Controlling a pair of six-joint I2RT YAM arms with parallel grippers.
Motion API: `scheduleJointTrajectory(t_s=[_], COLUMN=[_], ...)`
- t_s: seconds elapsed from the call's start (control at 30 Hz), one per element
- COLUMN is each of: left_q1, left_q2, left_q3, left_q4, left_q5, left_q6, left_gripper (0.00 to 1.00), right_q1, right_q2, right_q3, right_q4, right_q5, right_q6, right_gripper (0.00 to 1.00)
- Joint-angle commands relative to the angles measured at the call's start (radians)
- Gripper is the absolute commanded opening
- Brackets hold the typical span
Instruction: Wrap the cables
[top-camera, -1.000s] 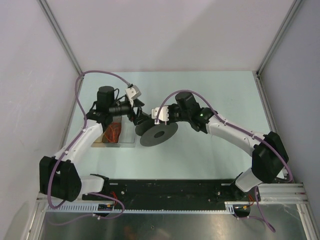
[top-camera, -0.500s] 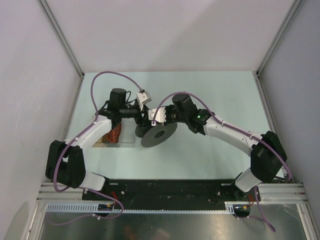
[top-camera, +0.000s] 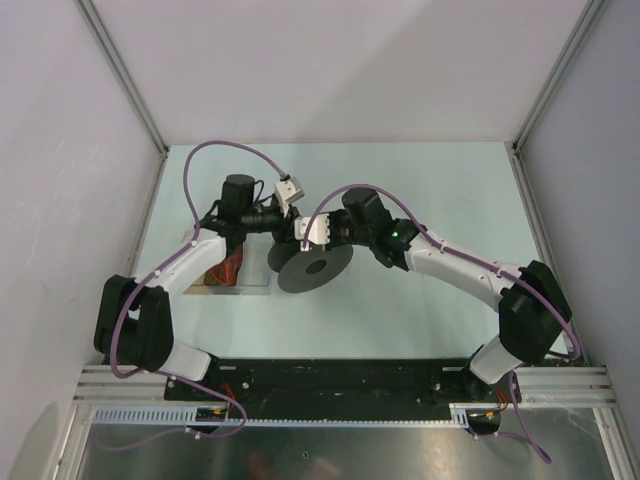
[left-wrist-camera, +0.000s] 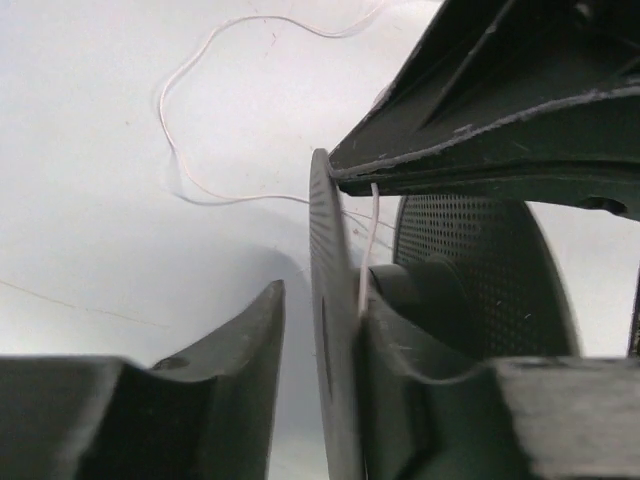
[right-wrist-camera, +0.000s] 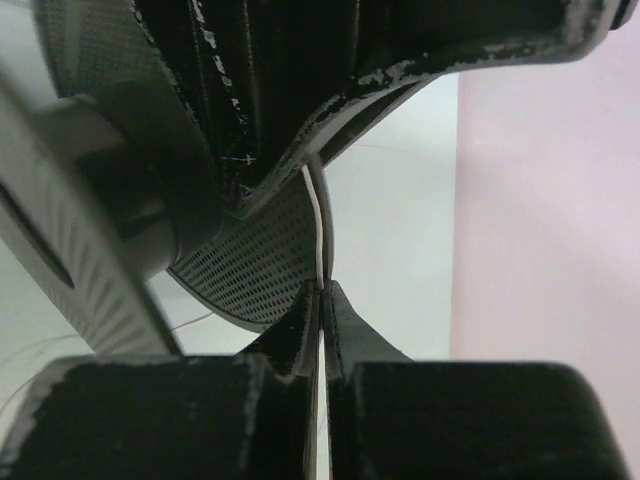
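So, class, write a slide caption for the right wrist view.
Right gripper pinches the white cable in front of the black spool.

The spool (top-camera: 316, 268) looks like black plastic. It is dull, not shiny, and its round sides are full of tiny holes. The cable (left-wrist-camera: 175, 160) is a very thin white thread, smooth and bendy. The left tool (left-wrist-camera: 322, 300) and the right tool (right-wrist-camera: 322, 300) are dull black plastic with pale scratches along the edges. The desk (top-camera: 430, 180) is pale and smooth. The hoses (top-camera: 230, 150) look like smooth purple rubber. The plate (top-camera: 350, 455) by the arms is shiny grey metal.
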Motion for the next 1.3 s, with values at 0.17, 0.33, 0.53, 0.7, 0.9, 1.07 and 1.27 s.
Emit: scheduleJointTrajectory(t_s=[0.17, 0.33, 0.53, 0.7, 0.9, 1.07, 1.27], left_q1=[-0.011, 0.007, 0.039, 0.043, 0.048, 0.039, 0.028], left_q2=[-0.042, -0.080, -0.085, -0.084, -0.078, -0.104, -0.140], left_q3=[-0.032, -0.070, -0.082, -0.079, -0.061, 0.025, 0.153], left_q4=[0.084, 0.085, 0.084, 0.084, 0.085, 0.085, 0.084], left_q5=[-0.042, -0.031, -0.009, -0.005, -0.012, -0.004, -0.012], left_q6=[0.030, 0.049, 0.073, 0.089, 0.083, 0.015, -0.121], left_gripper=[0.01, 0.00, 0.00, 0.00, 0.00, 0.00, 0.00], right_q1=[-0.007, -0.051, -0.107, -0.135, -0.173, -0.209, -0.337], right_q2=[0.008, -0.004, -0.008, -0.009, -0.011, -0.028, -0.113], right_q3=[0.019, 0.019, 0.019, 0.019, 0.019, 0.020, 0.019], right_q4=[0.011, -0.017, -0.041, -0.051, -0.072, -0.077, -0.044], right_q5=[0.006, 0.010, 0.004, 0.000, -0.011, -0.066, -0.233], right_q6=[0.005, 0.006, 0.008, 0.015, 0.034, 0.097, 0.302], right_gripper=[0.00, 0.00, 0.00, 0.00, 0.00, 0.46, 0.83])
